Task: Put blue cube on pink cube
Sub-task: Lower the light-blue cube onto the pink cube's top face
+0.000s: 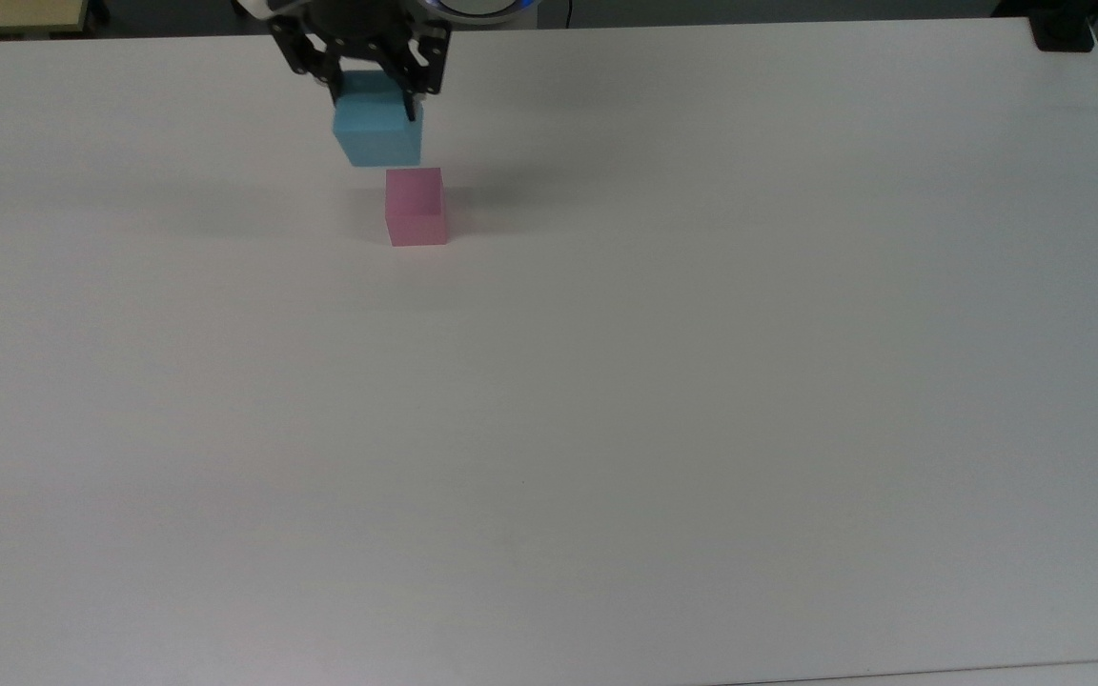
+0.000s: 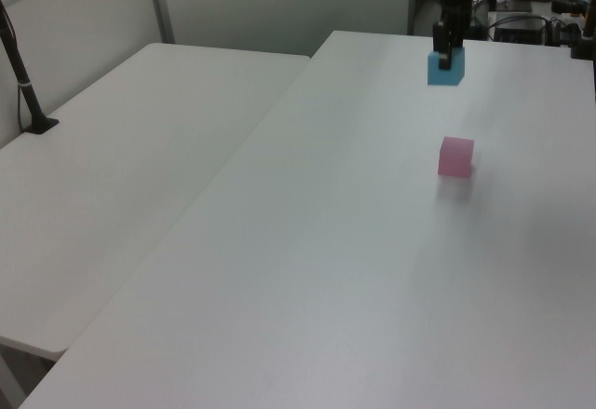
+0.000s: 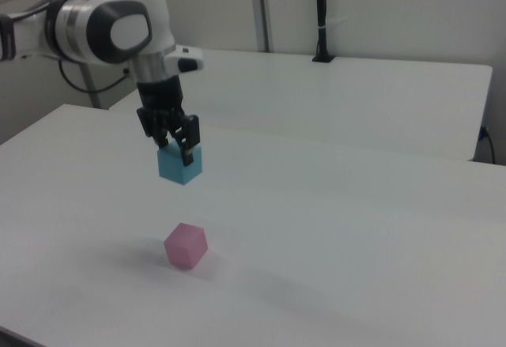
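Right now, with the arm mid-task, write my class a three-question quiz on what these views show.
1. True or false: the blue cube rests on the table.
2. What is the end effector shut on?
3. The pink cube is: A) held aloft B) sitting on the table C) on top of the blue cube.

Key: 1 false, it hangs in the air; 2 the blue cube; 3 B.

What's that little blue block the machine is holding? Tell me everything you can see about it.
The blue cube is a small, plain, matte light-blue block with sharp edges. The gripper is shut on it from above, black fingers on opposite sides. It hangs level in the air, clear of the white table, not yet over the pink cube, and touches nothing else.
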Controlling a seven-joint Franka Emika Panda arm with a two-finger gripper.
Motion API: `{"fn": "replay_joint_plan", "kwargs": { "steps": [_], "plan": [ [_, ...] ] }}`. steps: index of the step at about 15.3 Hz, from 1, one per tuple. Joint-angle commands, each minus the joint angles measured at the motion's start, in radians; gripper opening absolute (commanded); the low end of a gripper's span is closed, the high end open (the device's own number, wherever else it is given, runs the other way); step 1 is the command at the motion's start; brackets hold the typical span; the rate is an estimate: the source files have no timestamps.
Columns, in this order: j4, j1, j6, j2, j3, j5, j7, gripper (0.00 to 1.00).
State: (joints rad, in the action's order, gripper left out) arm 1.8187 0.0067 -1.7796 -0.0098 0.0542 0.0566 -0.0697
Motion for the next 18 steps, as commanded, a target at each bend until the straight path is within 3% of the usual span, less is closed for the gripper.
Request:
{"fn": "replay_joint_plan", "kwargs": {
  "steps": [1,12,18],
  "plan": [
    [0.122,0.009,-0.079,-0.052,-0.010,0.002,0.005,0.53],
    [0.365,0.009,-0.302,-0.093,-0.020,0.034,0.022,0.53],
    [0.372,-0.013,-0.319,-0.088,-0.019,0.060,0.021,0.53]
  ]
}}
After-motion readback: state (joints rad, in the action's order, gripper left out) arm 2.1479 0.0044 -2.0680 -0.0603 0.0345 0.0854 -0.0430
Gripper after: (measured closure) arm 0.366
